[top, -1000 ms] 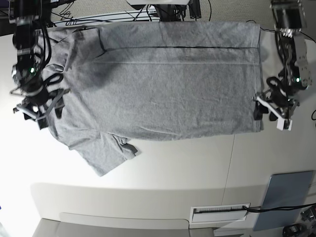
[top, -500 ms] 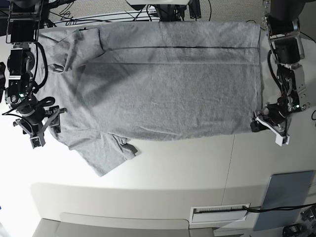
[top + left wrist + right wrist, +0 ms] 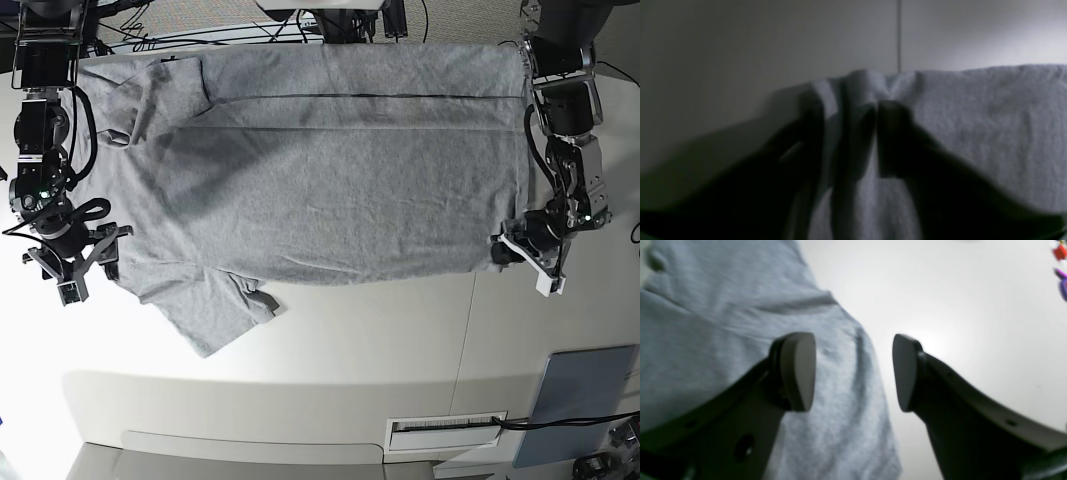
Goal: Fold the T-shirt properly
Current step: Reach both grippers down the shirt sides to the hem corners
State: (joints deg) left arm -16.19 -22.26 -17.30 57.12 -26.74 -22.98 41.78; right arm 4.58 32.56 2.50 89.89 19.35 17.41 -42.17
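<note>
The T-shirt (image 3: 330,160) is lying spread out on the white table (image 3: 400,340), filling the top half of the base view, with one sleeve poking out toward 7 o'clock.

The left gripper (image 3: 520,252) is sitting at the shirt's corner, at about 4 o'clock from the shirt's middle. In the left wrist view its dark jaws are close together with a bunch of grey cloth squeezed up between them, so it is closing on the hem corner.

The right gripper (image 3: 853,371) is at the other end of the shirt, near 8 o'clock. Its jaws are standing wide apart. One pad is over the cloth and the other is over bare table, and nothing is between them yet.

Here is what might go wrong. The left jaws are closing on only a small bunch near the edge, so the cloth might slip out when the arm is lifting. The right jaws might close on only a thin bit of edge, or miss it. If one arm is pulling while the other is holding nothing, the shirt might drag sideways and the fold might come out crooked.
</note>
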